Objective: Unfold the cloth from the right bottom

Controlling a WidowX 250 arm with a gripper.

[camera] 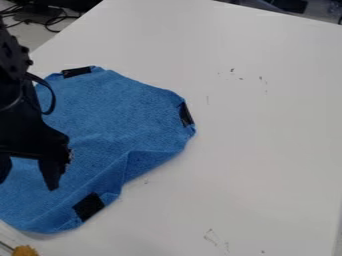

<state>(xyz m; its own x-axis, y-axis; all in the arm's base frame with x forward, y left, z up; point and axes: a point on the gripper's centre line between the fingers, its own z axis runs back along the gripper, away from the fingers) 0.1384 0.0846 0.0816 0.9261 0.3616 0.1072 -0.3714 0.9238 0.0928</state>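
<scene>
Over blue cloth (120,115) | gripper (27,180) spread open | cloth's right edge well inside table's (267,135)

A white tabletop (267,135) with small dark marks (232,70) lies under soft, even light; black cables (53,22) tangle past its upper left edge, dark shapes (290,5) beyond its far edge

Fixed cam above the table (260,145), looking down at a slant across it; fairly near, blue cloth (113,112) cropped at frame left, table's far edge crossing upper right.
</scene>
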